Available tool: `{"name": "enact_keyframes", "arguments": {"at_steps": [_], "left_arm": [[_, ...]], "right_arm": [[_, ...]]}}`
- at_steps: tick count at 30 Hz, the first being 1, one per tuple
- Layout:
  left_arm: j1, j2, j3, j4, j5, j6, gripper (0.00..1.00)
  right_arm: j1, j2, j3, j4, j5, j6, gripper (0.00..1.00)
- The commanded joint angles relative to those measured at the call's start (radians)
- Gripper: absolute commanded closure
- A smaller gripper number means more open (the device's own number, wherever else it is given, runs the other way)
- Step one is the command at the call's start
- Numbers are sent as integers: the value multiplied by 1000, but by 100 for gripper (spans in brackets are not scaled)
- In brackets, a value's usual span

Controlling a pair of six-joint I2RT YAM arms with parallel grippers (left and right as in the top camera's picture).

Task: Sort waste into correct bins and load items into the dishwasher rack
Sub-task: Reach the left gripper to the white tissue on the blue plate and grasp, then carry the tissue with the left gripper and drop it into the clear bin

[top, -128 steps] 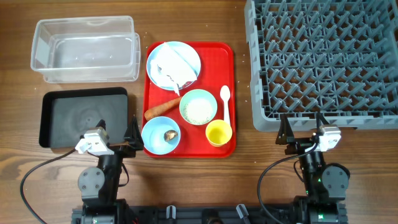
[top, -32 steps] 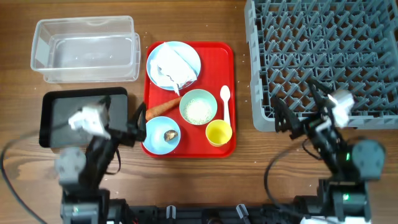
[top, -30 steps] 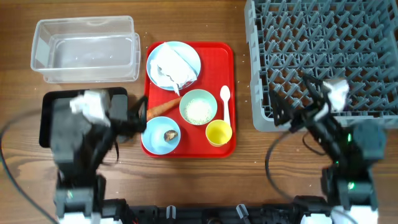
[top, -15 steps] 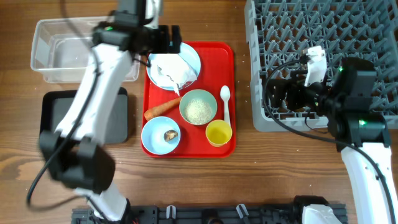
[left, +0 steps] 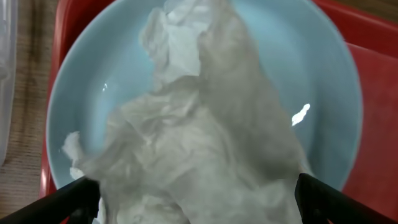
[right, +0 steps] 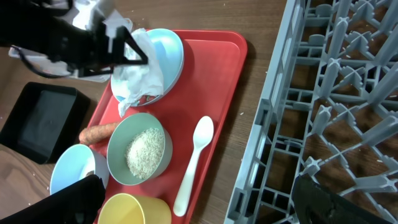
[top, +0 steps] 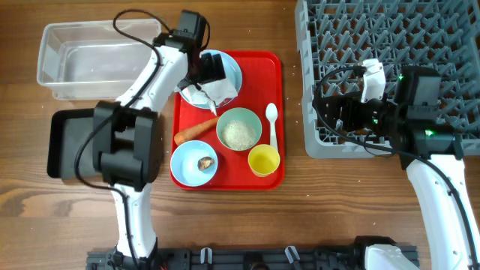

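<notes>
The crumpled white napkin (top: 204, 84) lies on the light blue plate (top: 229, 66) at the back of the red tray; it fills the left wrist view (left: 205, 143). My left gripper (top: 208, 73) is open right over it, one finger on each side (left: 71, 200). My right gripper (top: 339, 114) is open and empty above the grey rack's (top: 390, 67) front left corner. The carrot (top: 195, 133), the green bowl (top: 239, 129) of rice, the blue bowl (top: 187, 166) with the brown lump (top: 204, 162), the yellow cup (top: 263, 160) and the spoon (top: 271, 124) sit on the tray. No red wrapper shows.
The clear tub (top: 101, 60) stands at the back left. The black tray (top: 64, 142) lies in front of it, partly under my left arm. The red tray (top: 279, 90) sits between the bins and the rack. In the right wrist view the spoon (right: 194, 162) lies near the rack's edge (right: 273, 112).
Both arms have moved away from the table's front edge. The left reached back over the plate and settled down over the napkin. The right moved up to the rack's front left corner.
</notes>
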Motion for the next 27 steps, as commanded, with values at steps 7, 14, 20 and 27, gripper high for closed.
{"name": "enact_keyframes", "arguments": {"at_steps": [7,14,20,27], "left_arm": [[2,132,19,20,-34,-43,16],[0,148,19,27,-35,-43,96],[3,68,78,22,3,-39,96],[32,-130,156,32,-90,-39,96]], "right_arm": [[3,5,18,-1,6,6,0],[3,5,18,-1,6,6,0],[3,5,18,-1,6,6,0],[3,5,18,-1,6,6,0]]}}
